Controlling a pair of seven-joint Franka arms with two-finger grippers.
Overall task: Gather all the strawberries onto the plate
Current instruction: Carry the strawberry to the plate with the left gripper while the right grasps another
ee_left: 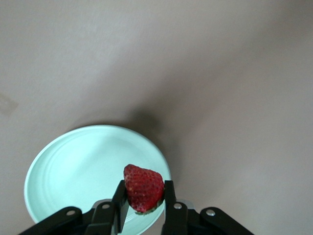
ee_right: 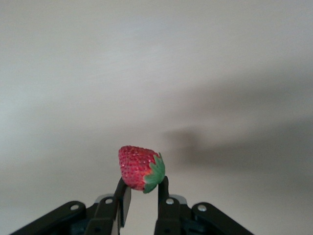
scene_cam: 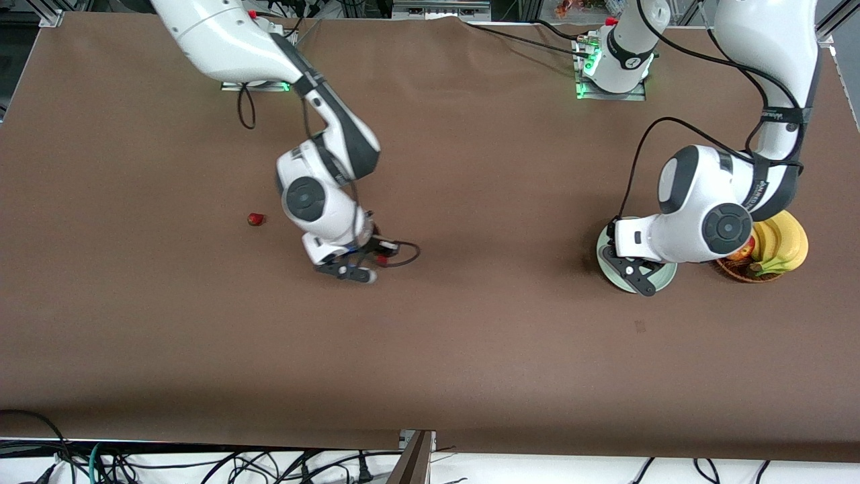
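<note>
The left claw (ee_left: 145,205) pinched a strawberry (ee_left: 143,187) above the plate (ee_left: 63,161) rim. The right claw (ee_right: 143,196) gripped another strawberry (ee_right: 139,168) over open counter (scene_cam: 470,336); a third berry (scene_cam: 255,219) lay at its ten o'clock.

Even, bright overhead light covers the brown bench (scene_cam: 470,349) without glare. Soft shadows lie on the bench under both arms, and in the wrist views a diffuse dark patch spreads just past the jaws. The bench looks washed-out and slightly soft there; the front view stays sharp.
</note>
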